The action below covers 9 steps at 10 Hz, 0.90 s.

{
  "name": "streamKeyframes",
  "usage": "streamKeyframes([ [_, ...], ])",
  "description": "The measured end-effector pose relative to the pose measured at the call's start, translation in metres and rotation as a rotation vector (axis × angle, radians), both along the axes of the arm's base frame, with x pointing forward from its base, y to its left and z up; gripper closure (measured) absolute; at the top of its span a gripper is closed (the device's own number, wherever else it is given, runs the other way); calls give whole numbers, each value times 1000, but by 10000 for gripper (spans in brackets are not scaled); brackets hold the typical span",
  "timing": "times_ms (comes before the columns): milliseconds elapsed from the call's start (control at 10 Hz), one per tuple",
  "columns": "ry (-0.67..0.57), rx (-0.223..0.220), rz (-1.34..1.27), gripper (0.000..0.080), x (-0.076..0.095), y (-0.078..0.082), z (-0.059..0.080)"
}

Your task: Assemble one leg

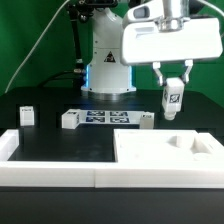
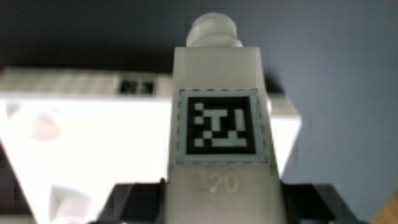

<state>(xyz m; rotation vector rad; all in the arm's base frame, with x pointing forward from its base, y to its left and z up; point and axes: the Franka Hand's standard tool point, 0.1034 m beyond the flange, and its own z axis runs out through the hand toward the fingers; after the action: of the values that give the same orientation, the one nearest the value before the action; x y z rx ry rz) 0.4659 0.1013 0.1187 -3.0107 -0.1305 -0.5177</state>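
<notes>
white leg [image 1: 173, 97], blocky black-and-white tag on its face. panel [image 1: 140, 155] all white, table [image 1: 60, 142] black, backdrop [image 1: 35, 40] green, marker board [image 1: 105, 118] white with dark tags.

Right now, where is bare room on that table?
Bare black table lies between the front white rail and the row of small white posts. Crowded: that row around the marker board, and over the white panel, where the gripper holds the leg.
</notes>
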Motion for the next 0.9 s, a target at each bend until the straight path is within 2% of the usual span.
streamKeyframes([
  [100,2,1,2,508,7,1,3],
  [600,0,1,3,508,8,1,2],
  [700,-5,-9,26,508,18,-4,7],
  [800,-22,-7,31,508,35,-4,16],
  [900,-37,-9,46,508,48,-3,18],
])
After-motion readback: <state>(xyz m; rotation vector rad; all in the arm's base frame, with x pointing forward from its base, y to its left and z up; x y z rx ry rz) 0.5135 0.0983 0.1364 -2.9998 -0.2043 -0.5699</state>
